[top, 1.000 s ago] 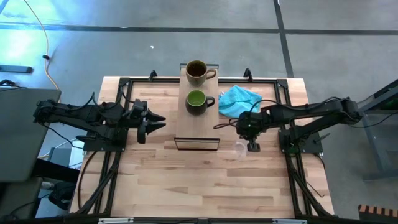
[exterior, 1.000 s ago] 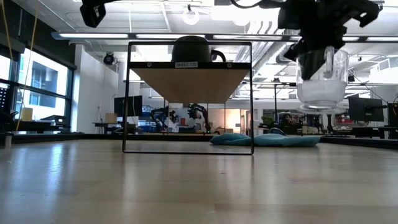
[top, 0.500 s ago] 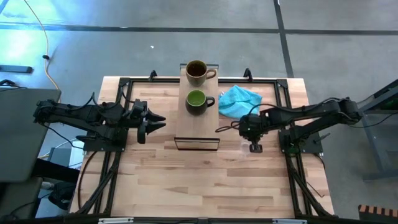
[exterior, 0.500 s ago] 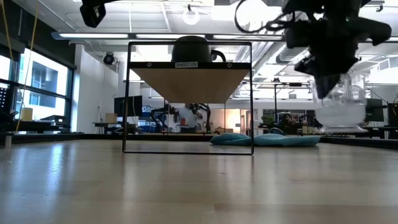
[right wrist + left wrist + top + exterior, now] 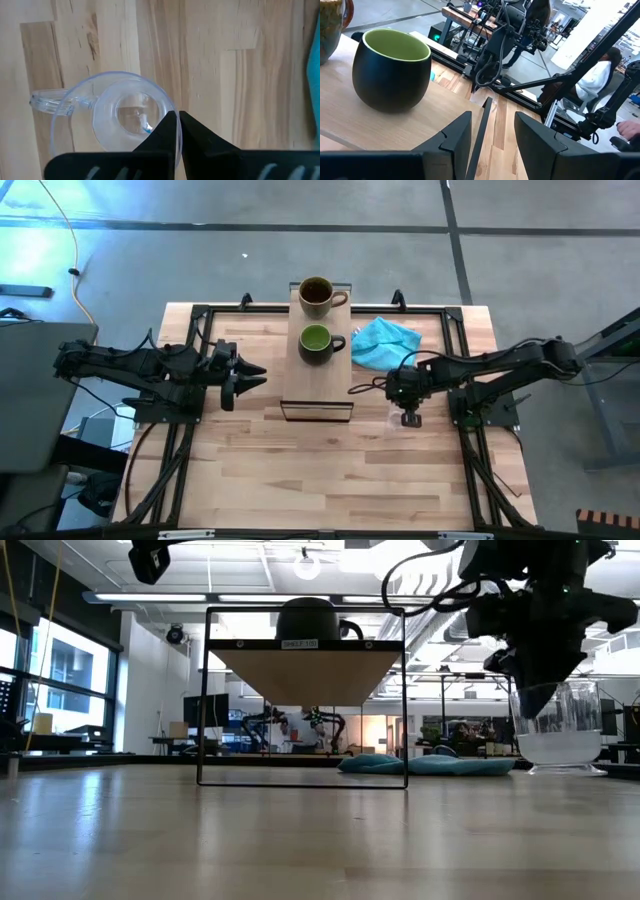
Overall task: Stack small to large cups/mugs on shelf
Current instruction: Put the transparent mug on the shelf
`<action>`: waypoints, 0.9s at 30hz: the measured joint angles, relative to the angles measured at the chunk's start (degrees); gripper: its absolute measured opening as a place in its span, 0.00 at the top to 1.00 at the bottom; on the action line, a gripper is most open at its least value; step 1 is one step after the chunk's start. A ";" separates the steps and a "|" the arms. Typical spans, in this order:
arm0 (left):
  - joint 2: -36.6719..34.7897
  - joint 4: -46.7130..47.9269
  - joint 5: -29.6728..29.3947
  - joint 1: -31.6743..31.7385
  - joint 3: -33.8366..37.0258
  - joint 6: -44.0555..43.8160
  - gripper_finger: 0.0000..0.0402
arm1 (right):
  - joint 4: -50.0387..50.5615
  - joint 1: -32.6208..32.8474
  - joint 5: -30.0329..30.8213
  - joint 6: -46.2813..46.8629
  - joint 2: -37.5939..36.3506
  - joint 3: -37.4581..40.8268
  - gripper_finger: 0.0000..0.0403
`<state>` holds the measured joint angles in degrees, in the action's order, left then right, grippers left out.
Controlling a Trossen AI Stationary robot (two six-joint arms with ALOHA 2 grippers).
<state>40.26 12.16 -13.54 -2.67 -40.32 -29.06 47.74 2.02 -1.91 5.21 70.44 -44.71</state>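
A tiny clear glass cup (image 5: 120,115) with a handle (image 5: 50,100) is held just above the tabletop to the right of the shelf; it also shows in the low view (image 5: 560,730). My right gripper (image 5: 179,131) is above it, shut on its rim, and shows in the high view (image 5: 408,416). The dark green mug (image 5: 317,342) and the brown-tan mug (image 5: 318,296) stand on the light-wood shelf (image 5: 318,385). My left gripper (image 5: 256,375) is open and empty just left of the shelf, level with the green mug (image 5: 390,70). My right gripper pinches the glass cup's wall at the rim (image 5: 169,104), on the side opposite the handle, one finger inside the cup and one outside. The fingers come from above, pointing down. The cup hangs upright with its base (image 5: 560,770) just above the tabletop.
A turquoise cloth (image 5: 385,340) lies on the table behind my right gripper, right of the shelf. The shelf's dark frame (image 5: 305,780) stands raised on the table. Bare tabletop (image 5: 320,470) stretches toward the near edge.
My right gripper has gone down and a little toward the table's right edge, still shut on the glass cup. The cup, lifted clear a second ago, now hangs with its base just above the tabletop, still upright.
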 joint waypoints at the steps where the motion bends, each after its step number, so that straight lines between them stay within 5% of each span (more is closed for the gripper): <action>1: 0.01 0.00 0.00 0.01 0.00 0.00 0.66 | -0.43 0.00 -0.01 0.43 0.02 0.32 1.00; 27: 0.01 -0.02 0.00 0.01 0.01 -0.01 0.66 | -2.17 0.02 0.05 -0.24 0.02 0.66 1.00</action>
<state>40.27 12.14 -13.54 -2.67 -40.31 -29.07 45.57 2.04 -1.86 4.97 70.46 -44.05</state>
